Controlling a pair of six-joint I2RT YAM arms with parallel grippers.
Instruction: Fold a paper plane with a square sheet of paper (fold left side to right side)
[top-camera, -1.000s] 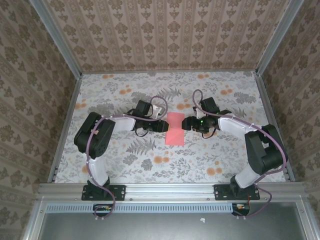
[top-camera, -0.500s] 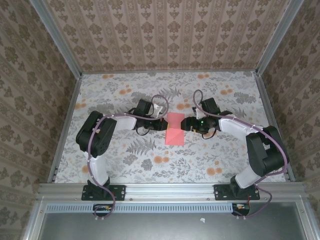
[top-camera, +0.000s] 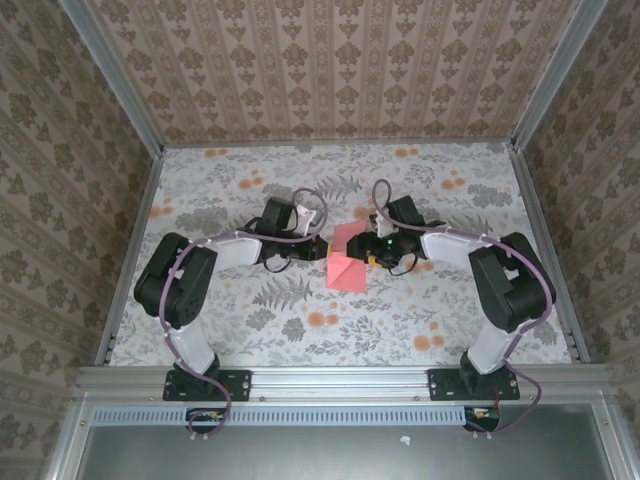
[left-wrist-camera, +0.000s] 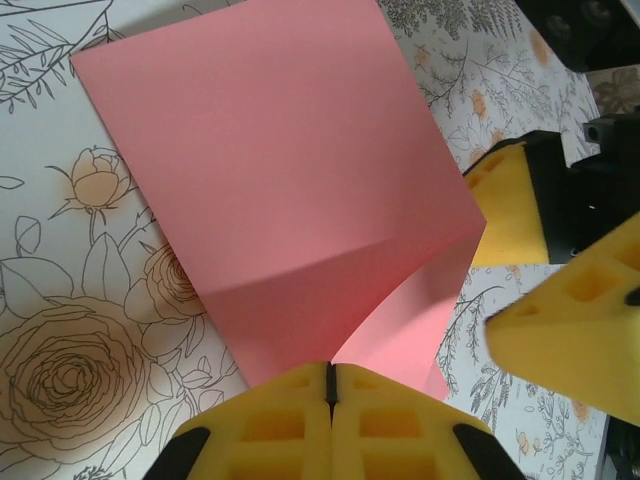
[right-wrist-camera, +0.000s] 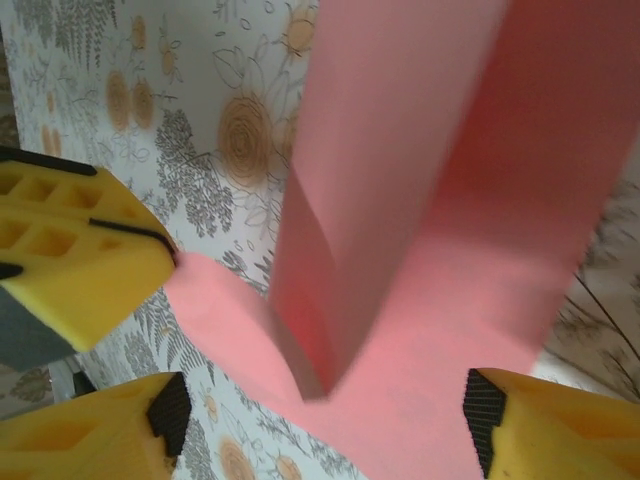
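I find the sheet of paper (top-camera: 346, 264) at the middle of the table (top-camera: 250, 320), between the 2 grippers. It is pink-red, unmarked and partly folded: 1 flap stands up off the surface along a crease, and the rest lies flat.

The left gripper (top-camera: 322, 252) is closed on the sheet's edge. In the left wrist view its 2 yellow pads (left-wrist-camera: 280, 420) meet with the paper (left-wrist-camera: 290, 180) pinched between them. The right gripper (top-camera: 367, 256) stands with its jaws wide apart. In the right wrist view the paper (right-wrist-camera: 400, 200) runs down between its fingers (right-wrist-camera: 560, 420); I cannot tell whether either finger touches it.

The table carries a floral covering, grey leaves with orange blooms. Patterned brown wallpaper (top-camera: 330, 70) closes 3 sides, and a metal rail (top-camera: 340, 380) runs along the near edge.
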